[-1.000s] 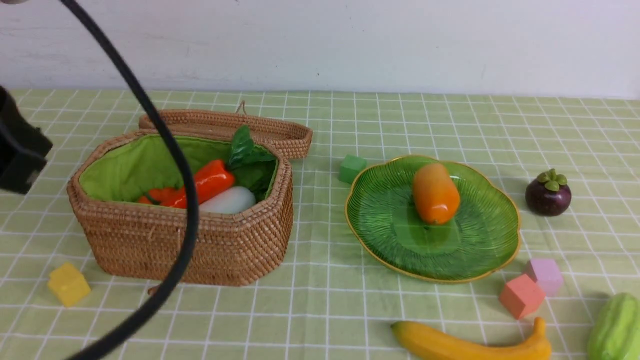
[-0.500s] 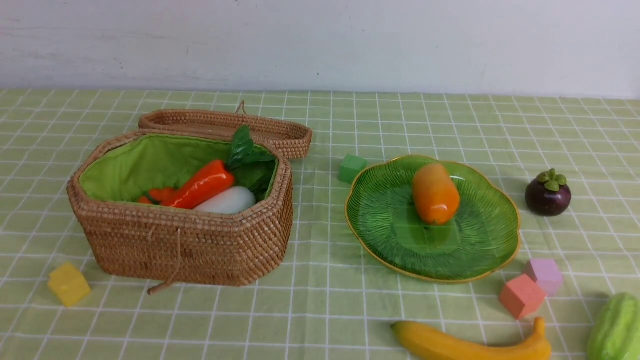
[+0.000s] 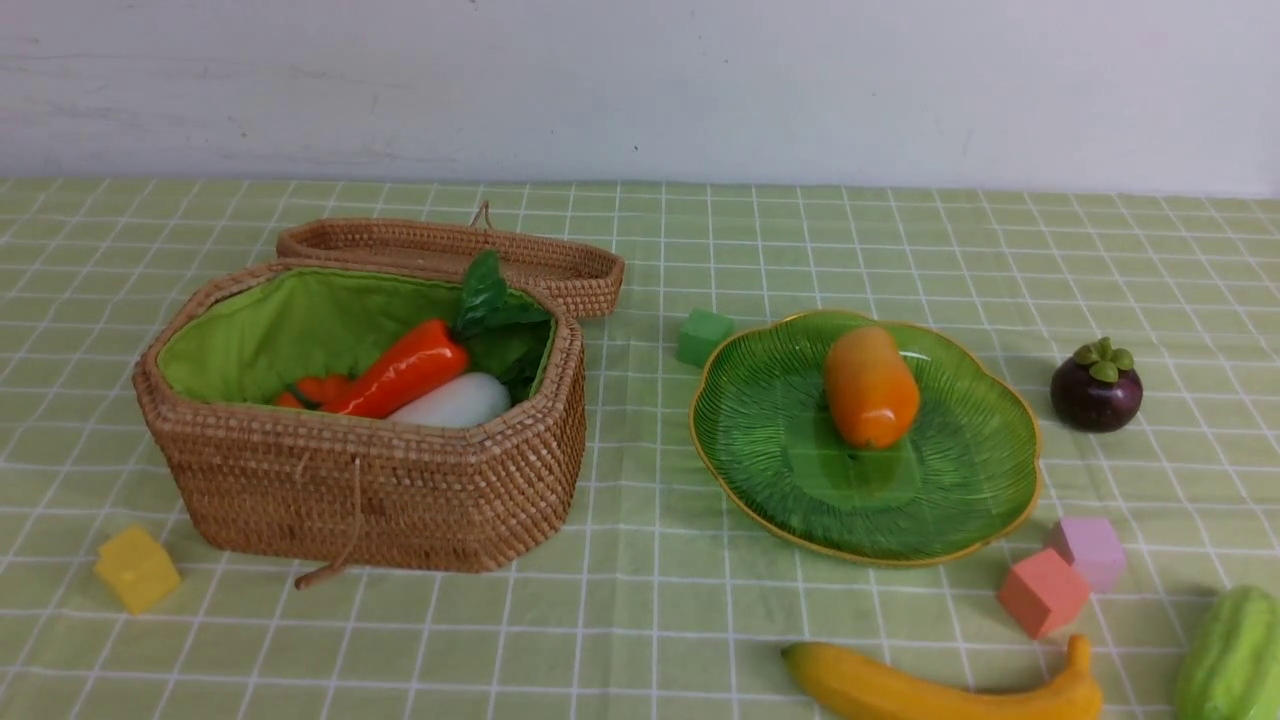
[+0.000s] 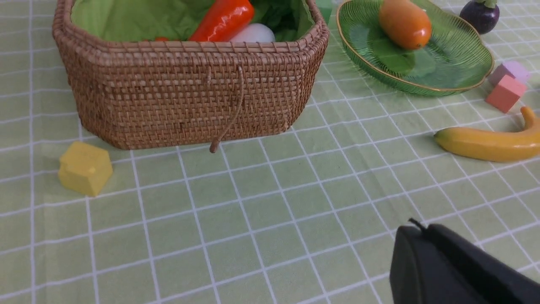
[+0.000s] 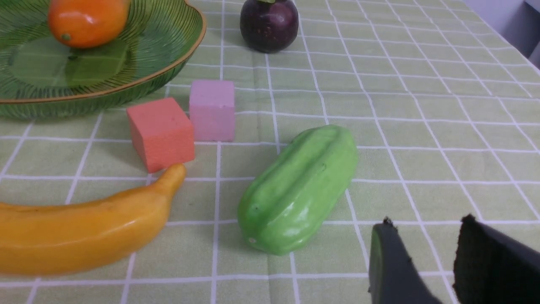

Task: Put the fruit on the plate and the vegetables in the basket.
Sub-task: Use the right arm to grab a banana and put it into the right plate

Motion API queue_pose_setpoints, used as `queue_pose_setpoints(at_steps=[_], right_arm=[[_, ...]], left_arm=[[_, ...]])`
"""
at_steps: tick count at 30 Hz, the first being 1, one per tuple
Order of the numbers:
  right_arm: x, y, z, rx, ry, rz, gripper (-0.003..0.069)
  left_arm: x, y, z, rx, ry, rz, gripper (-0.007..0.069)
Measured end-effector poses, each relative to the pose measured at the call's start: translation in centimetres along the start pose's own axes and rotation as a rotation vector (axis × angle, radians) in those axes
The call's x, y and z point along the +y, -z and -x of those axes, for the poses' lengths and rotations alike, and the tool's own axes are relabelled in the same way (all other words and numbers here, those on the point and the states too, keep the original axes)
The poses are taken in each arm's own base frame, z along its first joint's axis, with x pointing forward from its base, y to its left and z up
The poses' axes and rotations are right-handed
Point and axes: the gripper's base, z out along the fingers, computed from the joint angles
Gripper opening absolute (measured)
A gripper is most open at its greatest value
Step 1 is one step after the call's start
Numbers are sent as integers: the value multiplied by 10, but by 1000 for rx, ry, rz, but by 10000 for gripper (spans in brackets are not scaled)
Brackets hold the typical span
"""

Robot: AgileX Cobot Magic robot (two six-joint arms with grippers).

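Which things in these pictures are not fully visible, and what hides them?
1. Front view: the light green ridged gourd is cut off by the right edge, the long yellow banana by the bottom edge.
2. Front view: a small orange piece in the brown wicker basket is mostly hidden by its front wall.

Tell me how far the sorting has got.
Done: orange-yellow oval mango on the green glass plate; glossy red-orange carrot and white radish in the wicker basket. In hand: nothing; left pincer, right pincer empty. Remaining: yellow banana, purple mangosteen and light green ridged gourd, on the cloth.
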Motion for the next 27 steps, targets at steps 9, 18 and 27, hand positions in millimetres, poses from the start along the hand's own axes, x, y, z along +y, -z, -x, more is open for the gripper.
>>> queue_pose_setpoints(at_steps=[9, 18, 27], right_arm=[[0, 0, 0, 0, 0, 0, 241], [0, 0, 0, 0, 0, 0, 241], [0, 0, 0, 0, 0, 0, 241]], left_arm=[[1, 0, 0, 0, -7, 13, -13], [19, -12, 5, -220, 74, 232, -13], [40, -52, -53, -381, 102, 410, -13]])
